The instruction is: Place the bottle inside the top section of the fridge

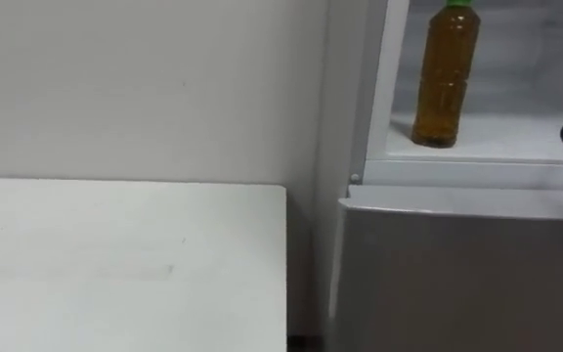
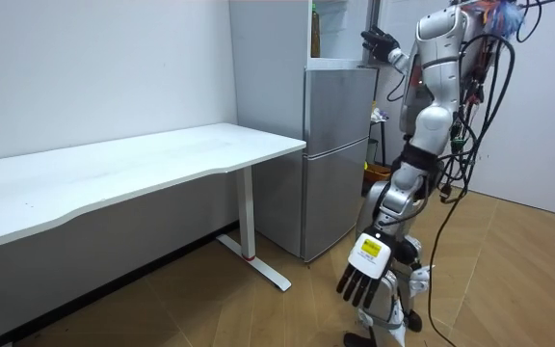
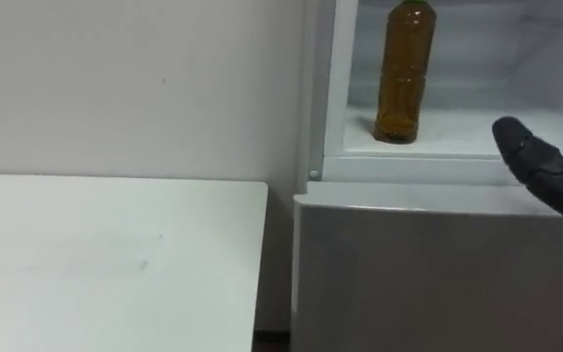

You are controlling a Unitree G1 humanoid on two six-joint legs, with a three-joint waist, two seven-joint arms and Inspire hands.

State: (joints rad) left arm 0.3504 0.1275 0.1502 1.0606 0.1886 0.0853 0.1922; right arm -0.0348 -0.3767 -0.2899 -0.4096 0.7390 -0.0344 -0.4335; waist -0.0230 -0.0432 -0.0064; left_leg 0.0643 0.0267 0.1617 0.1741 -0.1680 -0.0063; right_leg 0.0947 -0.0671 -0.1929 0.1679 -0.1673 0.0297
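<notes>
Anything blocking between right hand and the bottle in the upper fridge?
Nothing visible. The bottle stands upright on the upper fridge shelf; the right hand is to its right, near the front edge, bare shelf between.

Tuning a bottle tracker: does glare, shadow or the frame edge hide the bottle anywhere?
Left eye view: the bottle stands evenly lit on the upper fridge shelf, no glare, with its green cap partly cut by the top edge. Right eye view: the cap is cut off entirely, and the right hand is apart from the bottle, not covering it.
</notes>
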